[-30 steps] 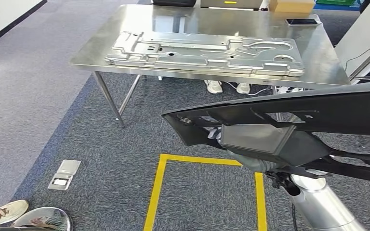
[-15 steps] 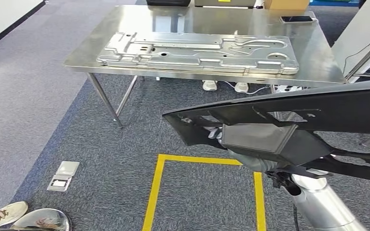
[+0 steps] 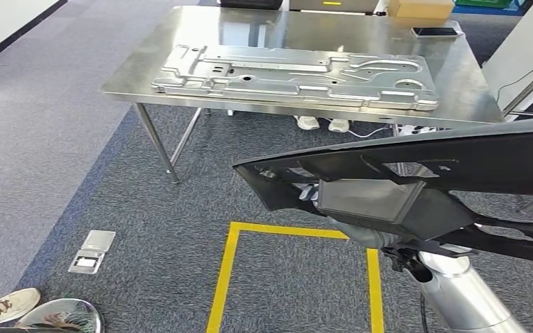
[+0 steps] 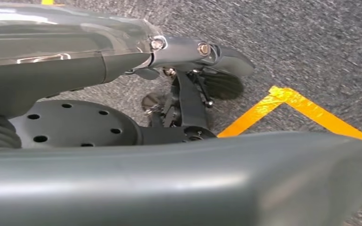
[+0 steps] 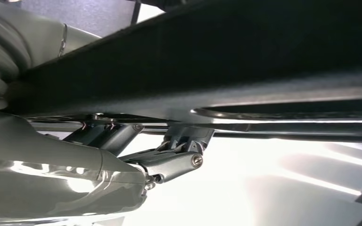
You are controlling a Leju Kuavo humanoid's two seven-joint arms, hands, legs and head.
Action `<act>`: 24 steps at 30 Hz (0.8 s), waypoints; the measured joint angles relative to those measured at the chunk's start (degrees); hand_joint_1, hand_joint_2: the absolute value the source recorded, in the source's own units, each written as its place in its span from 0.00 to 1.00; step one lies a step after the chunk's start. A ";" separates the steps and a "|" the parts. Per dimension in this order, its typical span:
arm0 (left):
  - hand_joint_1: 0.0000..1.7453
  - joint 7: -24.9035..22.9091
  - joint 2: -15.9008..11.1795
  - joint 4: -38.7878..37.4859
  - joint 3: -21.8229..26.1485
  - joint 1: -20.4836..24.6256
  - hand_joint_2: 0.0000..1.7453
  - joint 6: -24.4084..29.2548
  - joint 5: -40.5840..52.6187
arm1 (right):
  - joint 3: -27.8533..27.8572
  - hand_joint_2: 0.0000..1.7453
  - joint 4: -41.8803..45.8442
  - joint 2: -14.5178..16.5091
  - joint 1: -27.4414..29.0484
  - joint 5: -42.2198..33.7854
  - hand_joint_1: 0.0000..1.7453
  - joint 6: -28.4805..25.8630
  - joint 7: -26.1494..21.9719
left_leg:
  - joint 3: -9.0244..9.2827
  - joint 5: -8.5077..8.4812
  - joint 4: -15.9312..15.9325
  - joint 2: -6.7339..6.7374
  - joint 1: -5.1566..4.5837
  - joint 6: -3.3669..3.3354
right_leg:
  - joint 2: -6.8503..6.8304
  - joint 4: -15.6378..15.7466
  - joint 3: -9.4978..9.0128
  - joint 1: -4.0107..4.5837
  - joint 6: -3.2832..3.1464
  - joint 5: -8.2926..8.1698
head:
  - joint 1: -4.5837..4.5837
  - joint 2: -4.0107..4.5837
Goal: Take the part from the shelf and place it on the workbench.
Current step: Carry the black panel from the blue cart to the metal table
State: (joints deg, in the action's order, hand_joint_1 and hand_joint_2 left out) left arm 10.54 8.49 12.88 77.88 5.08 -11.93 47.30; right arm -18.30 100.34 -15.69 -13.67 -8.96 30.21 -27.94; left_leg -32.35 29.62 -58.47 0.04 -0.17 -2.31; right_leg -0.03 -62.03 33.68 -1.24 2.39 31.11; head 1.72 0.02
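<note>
One workbench (image 3: pixel 475 97), one metal plate (image 3: pixel 298 75), one black part (image 3: pixel 458 163), one phone (image 3: pixel 436 31), one cardboard box (image 3: pixel 420 7), one floor socket (image 3: pixel 92 251).

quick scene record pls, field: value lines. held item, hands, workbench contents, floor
held item: long black plastic part, carried in front of the robot, not yet over the workbench
right hand: grips the part from below
left hand: over the floor, grip unclear
workbench: steel table ahead, with a metal panel and a phone
floor: grey carpet, yellow tape outline, floor socket
people: shoes beyond the table
</note>
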 joint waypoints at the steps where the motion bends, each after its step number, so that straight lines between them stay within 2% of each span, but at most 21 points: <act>1: 0.00 0.00 0.00 0.00 0.00 0.01 1.00 0.00 0.00 | -0.01 1.00 0.00 0.00 0.02 0.00 1.00 0.00 0.00 | -0.10 0.09 -0.16 -0.03 -0.11 0.23 | 0.03 2.16 -0.88 0.03 -0.17 -0.62 | 0.01 0.00; 4: 0.00 0.00 -0.01 -0.01 0.00 0.00 1.00 0.00 0.00 | 0.00 1.00 0.02 0.00 0.07 0.00 1.00 0.00 0.01 | -0.37 0.15 -0.37 -0.06 -0.11 0.74 | 0.20 3.00 -1.00 0.16 -1.01 -0.64 | 0.04 0.00; 6: 0.00 0.01 -0.01 -0.01 0.00 0.07 1.00 0.00 0.00 | 0.01 1.00 0.05 0.01 -0.04 -0.01 1.00 0.00 0.00 | -0.97 1.58 -2.07 -0.07 0.04 1.27 | 0.08 3.10 -1.05 -0.02 -1.77 -0.75 | 0.05 0.00; 7: 0.00 0.01 -0.01 -0.01 0.00 0.10 1.00 0.00 0.01 | -0.01 1.00 0.07 0.01 -0.08 -0.01 1.00 0.00 0.00 | -1.99 3.16 -4.52 -0.08 0.16 1.60 | -0.02 3.16 -1.07 -0.13 -2.07 -0.79 | 0.06 0.00; 9: 0.00 0.00 -0.01 -0.01 0.00 0.05 1.00 0.00 0.01 | -0.03 1.00 0.06 0.02 -0.05 -0.01 1.00 0.00 0.00 | -5.31 6.84 -12.08 -0.08 0.42 2.12 | -0.17 3.15 -1.04 -0.09 -2.36 -0.76 | 0.07 0.00; 10: 0.00 -0.01 -0.01 -0.01 0.00 -0.02 1.00 0.00 0.01 | -0.04 1.00 0.05 0.02 -0.03 0.00 1.00 0.00 0.00 | -6.79 7.90 -15.30 -0.08 0.50 2.24 | -0.20 3.15 -1.05 -0.06 -2.37 -0.75 | 0.07 0.00; 11: 0.00 -0.02 -0.01 -0.01 0.00 -0.08 1.00 0.00 0.01 | -0.05 1.00 0.05 0.02 -0.01 0.00 1.00 0.00 0.01 | -7.51 7.89 -16.75 -0.08 0.52 2.28 | -0.20 3.15 -1.08 -0.03 -2.38 -0.74 | 0.07 0.00; 12: 0.00 -0.02 -0.01 -0.01 0.00 -0.11 1.00 0.00 0.01 | -0.06 1.00 0.05 0.02 -0.01 0.00 1.00 0.00 0.00 | -7.17 6.73 -15.86 -0.08 0.53 2.19 | -0.16 3.14 -1.15 0.01 -2.36 -0.72 | 0.07 0.00; 14: 0.00 -0.01 -0.01 0.00 0.00 -0.09 1.00 0.00 0.01 | -0.07 1.00 0.06 0.02 -0.06 0.00 1.00 0.00 -0.01 | -3.93 2.43 -8.51 -0.11 0.41 1.58 | -0.05 3.14 -1.43 0.08 -2.28 -0.62 | 0.07 0.00; 15: 0.00 0.00 -0.02 0.01 0.00 -0.06 1.00 0.00 0.01 | -0.06 1.00 0.07 0.02 -0.10 0.00 1.00 0.00 -0.02 | -2.27 0.80 -4.84 -0.14 0.27 1.19 | 0.00 3.12 -1.49 0.18 -2.17 -0.53 | 0.06 0.00; 16: 0.00 0.01 -0.03 0.01 0.00 -0.02 1.00 0.00 0.01 | -0.06 1.00 0.08 0.02 -0.14 0.00 1.00 0.00 -0.01 | -1.11 -0.06 -2.23 -0.16 0.10 0.85 | 0.03 3.09 -1.47 0.21 -2.01 -0.47 | 0.06 0.00; 19: 0.00 0.01 -0.05 0.00 0.00 0.02 1.00 0.00 0.01 | -0.05 1.00 0.09 0.02 -0.21 -0.01 1.00 0.00 -0.01 | -0.52 -0.02 -0.51 -0.20 -0.14 0.37 | 0.04 3.20 -1.23 0.19 -1.13 -0.52 | 0.05 0.00; 21: 0.00 0.01 -0.03 0.00 0.00 -0.02 1.00 0.01 0.01 | -0.01 1.00 0.11 0.02 -0.31 -0.02 1.00 0.00 -0.02 | -0.35 -0.29 0.06 -0.10 0.10 0.04 | 0.04 2.27 -0.94 0.18 -0.56 0.43 | 0.04 0.00; 22: 0.00 0.01 -0.02 -0.01 0.00 -0.02 1.00 0.01 0.00 | 0.02 1.00 0.12 0.01 -0.35 -0.02 1.00 0.00 -0.02 | -0.26 -0.44 0.34 -0.04 0.25 -0.12 | 0.06 0.36 -0.17 0.20 -0.39 1.80 | 0.03 0.00; 24: 0.00 0.02 0.00 -0.01 0.00 0.01 1.00 0.01 0.00 | 0.01 1.00 0.07 -0.01 -0.27 -0.01 1.00 0.00 -0.01 | -0.29 -0.50 0.40 0.06 0.27 -0.26 | 0.06 -6.72 2.97 0.18 -0.26 5.59 | 0.03 0.00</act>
State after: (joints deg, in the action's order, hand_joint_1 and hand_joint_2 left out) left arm 10.55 8.49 12.87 77.88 5.09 -11.93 47.30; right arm -18.29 100.41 -15.69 -13.94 -8.97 30.21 -27.95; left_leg -32.64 29.11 -58.07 0.10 0.11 -2.58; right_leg 0.03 -68.75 36.64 -1.06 2.13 36.70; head 1.75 0.02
